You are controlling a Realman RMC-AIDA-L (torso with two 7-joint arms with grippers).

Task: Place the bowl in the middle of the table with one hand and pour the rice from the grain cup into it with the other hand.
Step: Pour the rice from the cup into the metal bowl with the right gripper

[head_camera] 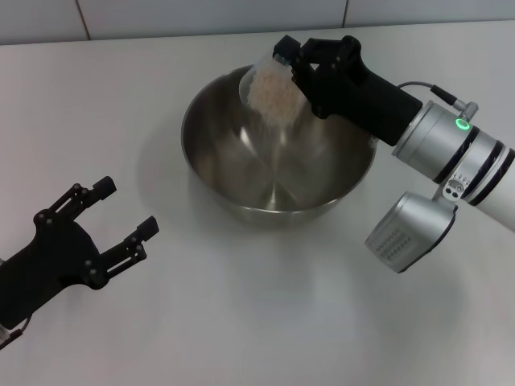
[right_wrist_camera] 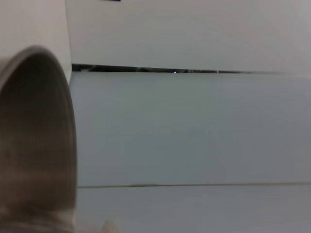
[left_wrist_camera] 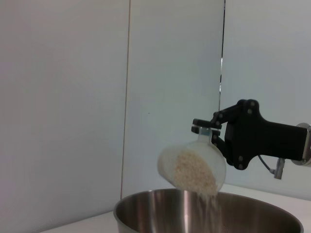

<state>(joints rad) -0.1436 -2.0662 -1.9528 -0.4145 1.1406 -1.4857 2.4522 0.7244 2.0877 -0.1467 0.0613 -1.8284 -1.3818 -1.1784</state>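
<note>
Pouring rice (head_camera: 272,94) inside bowl (head_camera: 241,189) rim

Our right black two-finger gripper (head_camera: 291,63) reaches on its silver cylindrical arm over the far rim of the large round brushed stainless-steel bowl (head_camera: 241,205), fingers clamped on the small clear plastic grain cup (head_camera: 269,84), wrist rolled to tip it mouth-down. Our left black two-finger gripper (head_camera: 121,217) hangs near the bowl's left side, fingers spread, touching nothing.
</note>
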